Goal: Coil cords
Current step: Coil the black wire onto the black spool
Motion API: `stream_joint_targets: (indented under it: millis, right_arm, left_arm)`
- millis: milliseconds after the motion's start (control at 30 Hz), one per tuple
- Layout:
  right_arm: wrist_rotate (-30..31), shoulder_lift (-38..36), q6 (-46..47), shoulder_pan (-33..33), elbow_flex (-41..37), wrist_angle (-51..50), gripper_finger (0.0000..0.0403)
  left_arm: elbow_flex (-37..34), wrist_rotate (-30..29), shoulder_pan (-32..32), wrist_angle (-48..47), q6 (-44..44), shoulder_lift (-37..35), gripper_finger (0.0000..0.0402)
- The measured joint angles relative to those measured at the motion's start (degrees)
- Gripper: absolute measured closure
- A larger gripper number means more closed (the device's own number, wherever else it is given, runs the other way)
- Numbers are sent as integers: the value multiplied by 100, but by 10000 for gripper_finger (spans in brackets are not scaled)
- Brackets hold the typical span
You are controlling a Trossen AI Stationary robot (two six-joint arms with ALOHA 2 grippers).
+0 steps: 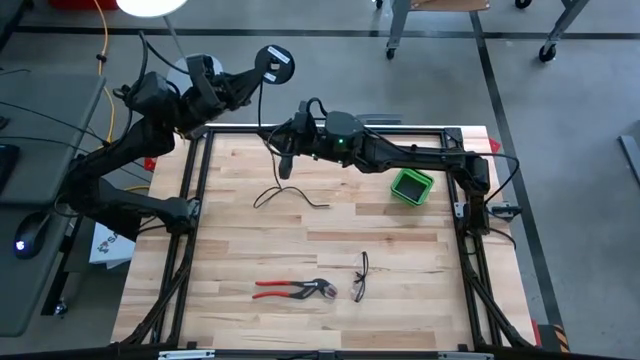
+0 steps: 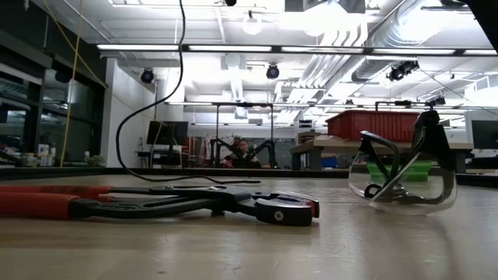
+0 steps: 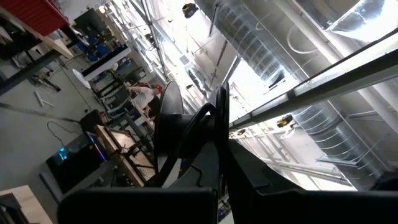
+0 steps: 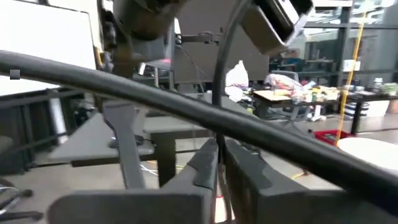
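reel (image 1: 274, 62) clamped in left tool (image 1: 262, 70), cord (image 1: 268, 150) pinched by right tool (image 1: 286, 160)

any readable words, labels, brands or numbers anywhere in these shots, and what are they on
No text can be read in any view.
Reel, held up by the left end effector: a pale label at its centre, too small to read.
Pliers, safety glasses, green bin: no visible markings.
Red crate in the room behind: no legible print.
Paper beside the table's left edge: dark marks, too small to read.
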Motion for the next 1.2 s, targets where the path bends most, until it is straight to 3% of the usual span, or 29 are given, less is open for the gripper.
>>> stream_joint_targets:
  millis: [267,367,600,800,1033,1200]
  right_arm:
    - [-125,-30,480,0,0,-191,400]
    - [-475,-178,489,-9,0,-535,401]
    - [-1182,-852,216,-11,0,-1782,402]
    - [-1406,-1379,-42,-18,2,-2460,402]
    - [-1315,-1708,-388,-237,2,-2908,403]
    - [-1307,-1790,-440,-422,2,-2912,403]
  left_arm:
    - [0,14,15,33,-45,-2,400]
    - [-2,150,43,-28,-44,-76,400]
    - [-2,160,383,-1066,-133,-691,400]
    - [-2,225,526,-1958,-720,-1088,400]
    - [-1,1524,501,-2549,-1816,-1077,400]
    - [-2,2078,371,-2957,-2180,-826,400]
